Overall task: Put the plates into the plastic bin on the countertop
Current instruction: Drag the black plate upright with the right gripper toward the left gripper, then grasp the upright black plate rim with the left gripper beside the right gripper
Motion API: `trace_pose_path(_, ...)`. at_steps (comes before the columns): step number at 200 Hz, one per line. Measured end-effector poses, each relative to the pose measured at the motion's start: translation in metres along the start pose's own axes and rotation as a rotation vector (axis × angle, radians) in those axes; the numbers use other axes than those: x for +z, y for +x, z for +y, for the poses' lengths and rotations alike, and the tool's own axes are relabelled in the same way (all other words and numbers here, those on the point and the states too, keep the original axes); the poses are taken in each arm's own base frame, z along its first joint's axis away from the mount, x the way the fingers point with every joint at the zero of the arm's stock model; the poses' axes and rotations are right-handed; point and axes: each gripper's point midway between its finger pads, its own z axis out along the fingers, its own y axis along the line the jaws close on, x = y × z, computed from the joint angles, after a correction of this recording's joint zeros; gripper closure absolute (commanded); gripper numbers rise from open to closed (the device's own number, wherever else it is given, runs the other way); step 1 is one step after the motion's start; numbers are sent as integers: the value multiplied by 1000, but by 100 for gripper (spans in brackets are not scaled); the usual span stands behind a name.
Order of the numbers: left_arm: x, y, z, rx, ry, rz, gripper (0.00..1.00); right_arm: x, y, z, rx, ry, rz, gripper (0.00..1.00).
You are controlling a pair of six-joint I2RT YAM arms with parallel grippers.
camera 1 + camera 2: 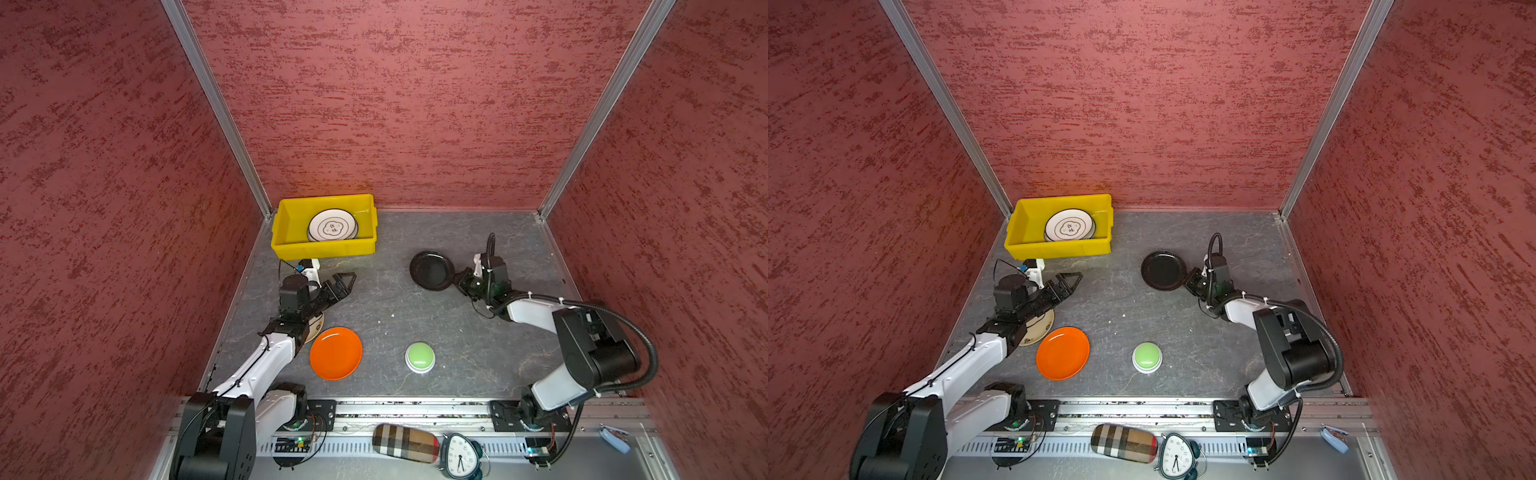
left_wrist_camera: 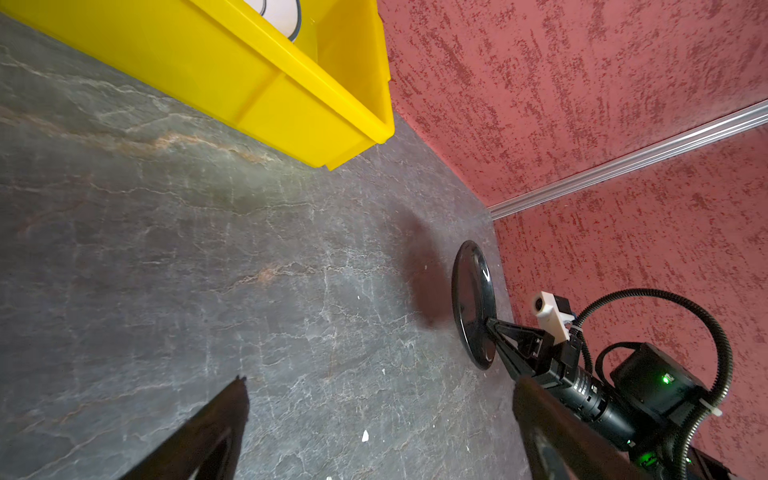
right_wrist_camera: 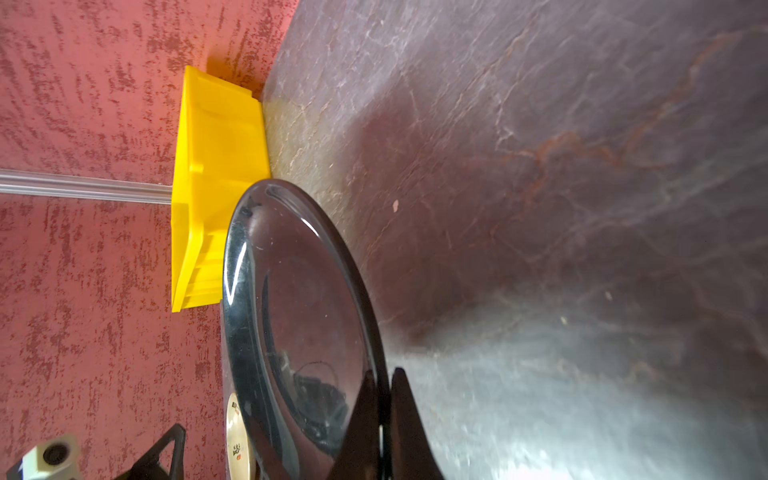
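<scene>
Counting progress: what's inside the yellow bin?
A stack of plates sits toward the yellow bin's right end, top one white with dark rings. How many lie underneath is covered.

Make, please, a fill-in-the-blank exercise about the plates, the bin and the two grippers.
1. The right gripper grips the rim of a plate coloured ____.
2. The left gripper is ____ and holds nothing.
3. The plate nearest the button is ____.
4. The bin with plates in it is ____.
Missing words: black; open; orange; yellow.
</scene>
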Motion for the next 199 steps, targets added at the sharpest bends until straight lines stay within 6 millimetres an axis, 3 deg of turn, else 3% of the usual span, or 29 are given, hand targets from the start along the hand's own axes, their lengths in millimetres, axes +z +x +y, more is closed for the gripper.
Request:
trace_pose_path(29, 9, 11, -8, 9, 37, 40, 1, -10, 8, 9, -25, -1, -18, 100)
trace_pose_path(87, 21, 36, -25, 33, 95, 120, 1, -4, 41, 13, -76, 43, 33, 100)
trace_pose_path(135, 27, 44, -42, 77, 136, 151, 1, 7, 58, 45, -125, -7, 68, 100)
trace_pose_path(199, 38, 54, -34, 72, 126, 188, 0, 28, 85, 58, -132, -31, 137, 100)
